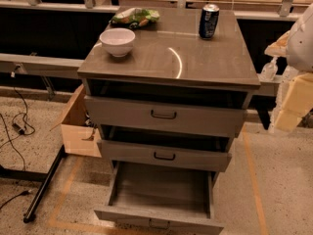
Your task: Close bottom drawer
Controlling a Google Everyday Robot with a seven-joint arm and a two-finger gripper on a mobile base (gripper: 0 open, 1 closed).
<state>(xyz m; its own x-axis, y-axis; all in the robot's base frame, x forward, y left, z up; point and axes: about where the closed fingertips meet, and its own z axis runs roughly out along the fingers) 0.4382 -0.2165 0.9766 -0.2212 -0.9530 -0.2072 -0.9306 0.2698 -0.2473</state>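
Bottom drawer (161, 192) open at 6 o'clock. End effector (292, 104), apparently the cream shape at 3 o'clock; cannot tell its state.

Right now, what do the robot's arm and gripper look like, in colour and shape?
At the right edge, the arm has a smooth, rounded white shell. Below it the gripper looks blocky and pale yellow, with flat faces. No cables or markings can be made out on them.

no readable text on blue can (209, 21), pincer (287, 112) at right edge
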